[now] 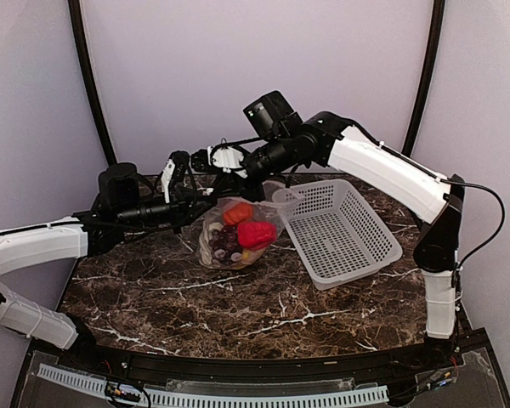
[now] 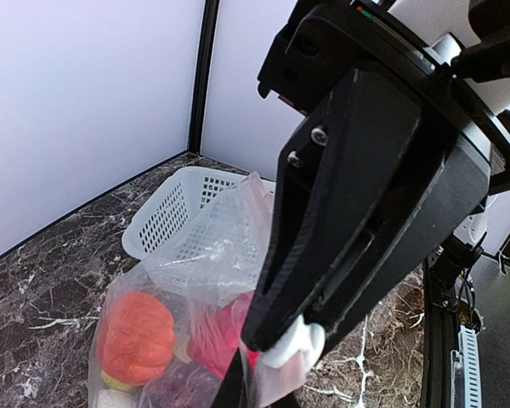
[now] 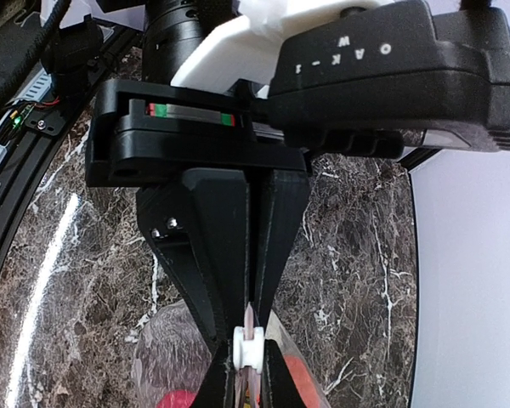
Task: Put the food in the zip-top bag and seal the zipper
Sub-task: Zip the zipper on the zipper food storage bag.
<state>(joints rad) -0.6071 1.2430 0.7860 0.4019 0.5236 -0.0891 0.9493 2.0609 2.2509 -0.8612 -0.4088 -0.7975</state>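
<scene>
Pinching zipper (image 3: pixel 248 318), both wrist views

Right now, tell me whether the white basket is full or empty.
Empty. The basket shows a bare perforated floor; the tomato, red pepper and grapes sit in the clear bag beside it.

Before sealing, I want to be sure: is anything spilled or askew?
Nothing stands out. The food sits inside the zip-top bag, its top pinched by the left claw and right claw; the white basket beside it is empty.

Sags beneath left pincer (image 2: pixel 287 342) and right pincer (image 3: pixel 248 344) as clear zip-top bag (image 1: pixel 211 231), top pinched. Holds tomato (image 1: pixel 237 212), red pepper (image 1: pixel 256 234), grapes (image 1: pixel 225 244) inside.
</scene>
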